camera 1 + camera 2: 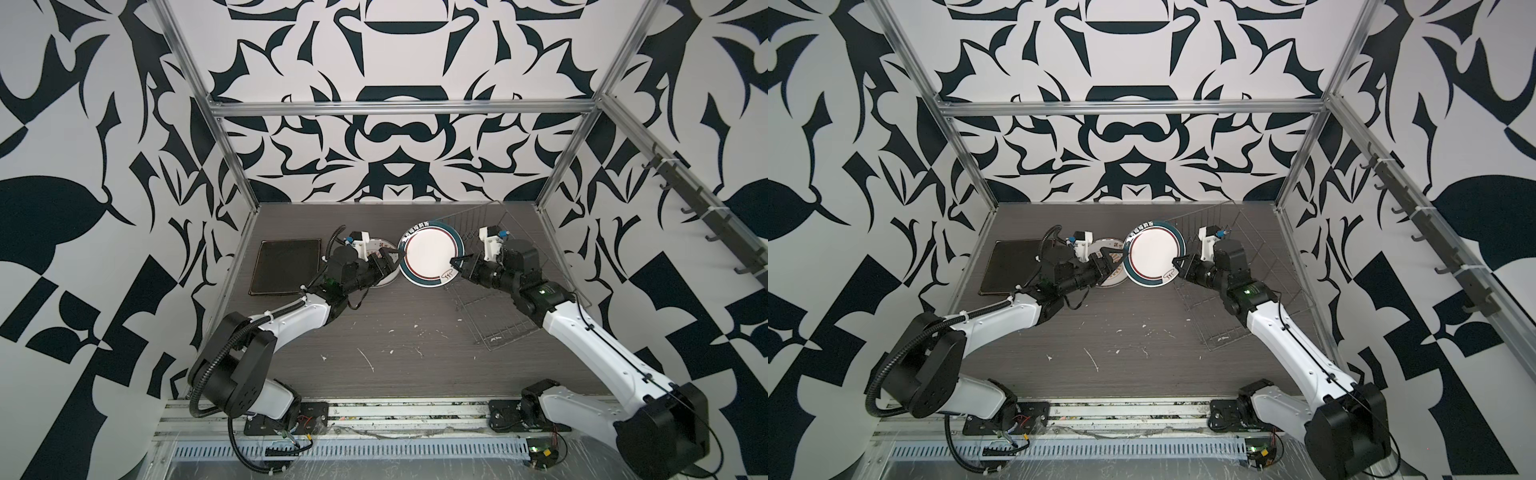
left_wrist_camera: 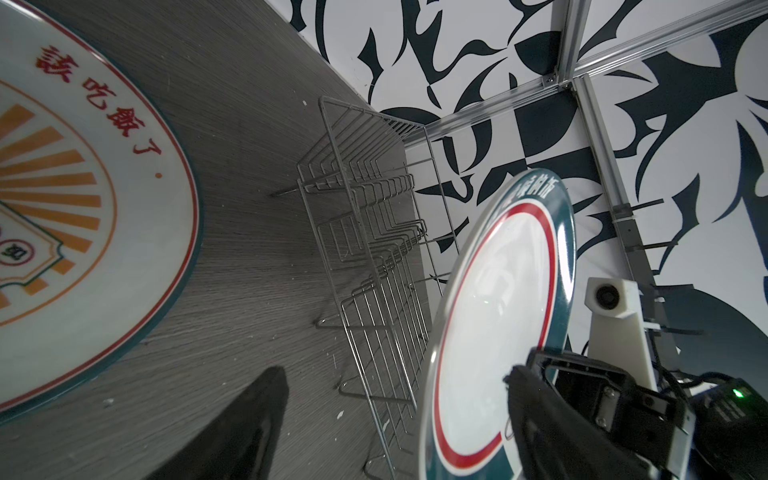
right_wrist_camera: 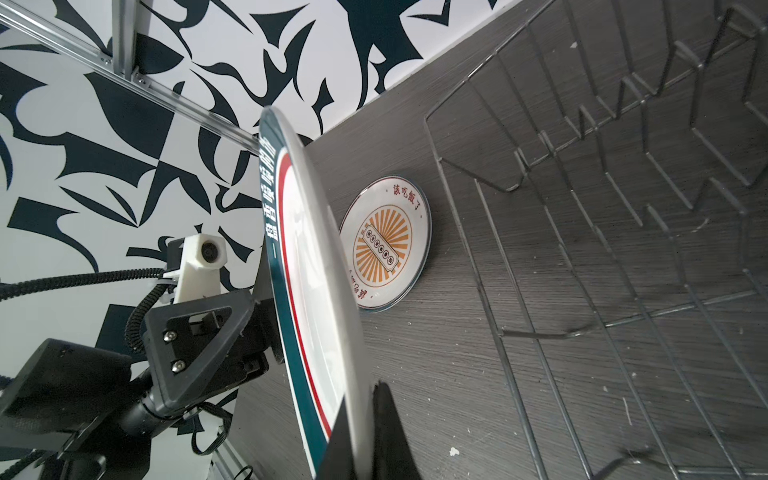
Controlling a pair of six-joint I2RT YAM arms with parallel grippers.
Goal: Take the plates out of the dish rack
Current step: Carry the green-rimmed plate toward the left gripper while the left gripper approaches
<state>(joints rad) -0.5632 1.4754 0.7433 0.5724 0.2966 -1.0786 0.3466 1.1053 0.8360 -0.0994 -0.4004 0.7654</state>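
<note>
Teal-rimmed plate [image 1: 432,255] hangs in mid-air between the two arms, left of the dish rack [image 1: 494,316] and clear of its wires, its white face tilted up toward the camera in both top views. The right gripper [image 1: 455,262] is clamped on the plate's right rim and appears to carry its whole weight. The left gripper [image 1: 395,259], jaws spread wide, sits at the opposite rim. The right wrist view shows it just behind the plate's edge, though whether a finger touches the rim cannot be told.

Unloading looks nearly complete. The silver wire rack, at the right of the table [image 1: 374,340], shows bare tines in every view, with no plate standing in it. Two plates lie flat on the left half of the table: a black square plate [image 1: 286,266] toward the left edge, and a sunburst plate [image 3: 384,245], round with orange rays, just beside it and directly under the left gripper. Only these three plates are in view.

What remains, by the look of it, is a handover to the left arm or a direct set-down of the teal-rimmed plate on the table.
</note>
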